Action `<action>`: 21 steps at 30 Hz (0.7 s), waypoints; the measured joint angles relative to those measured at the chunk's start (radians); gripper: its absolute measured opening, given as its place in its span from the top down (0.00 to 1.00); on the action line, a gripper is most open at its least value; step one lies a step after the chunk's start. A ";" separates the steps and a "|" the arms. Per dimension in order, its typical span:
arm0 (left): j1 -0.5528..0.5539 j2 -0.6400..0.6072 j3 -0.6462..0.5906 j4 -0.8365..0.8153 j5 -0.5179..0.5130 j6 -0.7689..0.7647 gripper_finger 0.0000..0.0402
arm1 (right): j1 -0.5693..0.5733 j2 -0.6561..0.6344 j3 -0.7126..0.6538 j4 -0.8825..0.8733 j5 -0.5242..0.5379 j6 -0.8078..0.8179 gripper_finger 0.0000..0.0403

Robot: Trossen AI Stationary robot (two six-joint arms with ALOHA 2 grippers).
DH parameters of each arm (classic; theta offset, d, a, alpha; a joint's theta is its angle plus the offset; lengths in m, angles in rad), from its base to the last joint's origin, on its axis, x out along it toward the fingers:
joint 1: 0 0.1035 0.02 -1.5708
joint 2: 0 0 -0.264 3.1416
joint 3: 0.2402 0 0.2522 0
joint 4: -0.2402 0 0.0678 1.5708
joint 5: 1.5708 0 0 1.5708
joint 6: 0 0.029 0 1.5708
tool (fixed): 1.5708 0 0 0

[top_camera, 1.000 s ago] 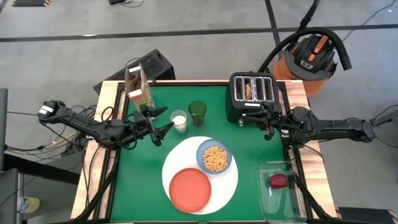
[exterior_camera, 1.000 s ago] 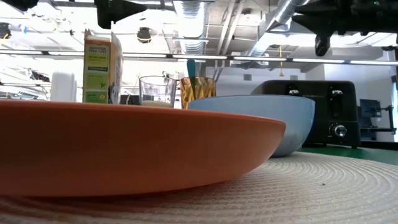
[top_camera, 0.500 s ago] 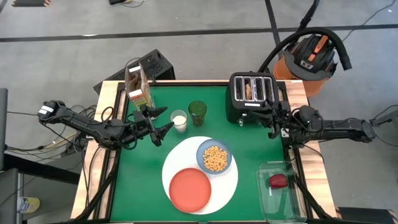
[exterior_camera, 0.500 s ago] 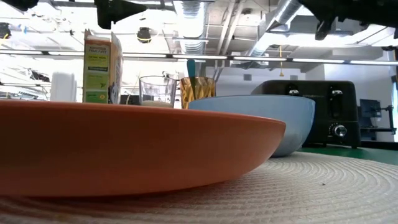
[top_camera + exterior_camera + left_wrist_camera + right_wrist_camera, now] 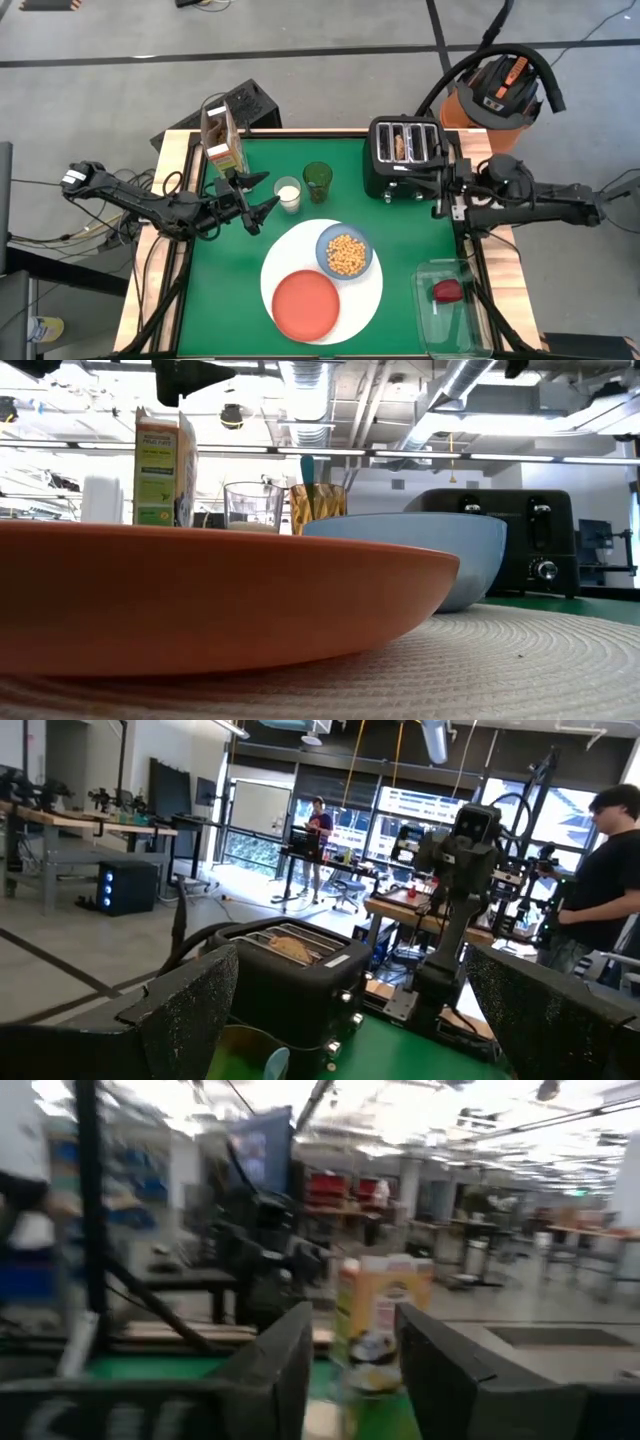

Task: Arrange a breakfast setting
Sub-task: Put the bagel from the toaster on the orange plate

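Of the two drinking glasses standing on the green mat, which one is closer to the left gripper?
The clear glass with white liquid: it stands just beside the left gripper, while the green glass stands farther off, toward the toaster.

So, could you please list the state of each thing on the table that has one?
Toaster: bread in a slot.
Light-blue bowl: holds cereal, on the white placemat.
Orange-red plate: bare.
Small glass: holds milk.
Carton: top open.
Clear container: red item inside.
Left tool: open.
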 joint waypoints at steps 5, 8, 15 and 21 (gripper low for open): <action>0.000 0.000 0.000 0.000 0.000 -0.009 0.06 | 0.000 0.069 0.080 -0.027 0.141 -0.103 0.46; 0.000 0.000 0.000 0.000 0.000 -0.010 0.06 | -0.015 0.115 0.131 -0.021 0.274 -0.100 0.42; 0.000 0.000 0.000 0.000 0.000 -0.010 0.06 | -0.154 0.230 0.303 -0.176 0.342 0.031 0.45; 0.000 0.000 0.000 -0.001 0.000 0.003 0.06 | -0.322 0.381 0.493 -0.575 0.247 0.195 0.50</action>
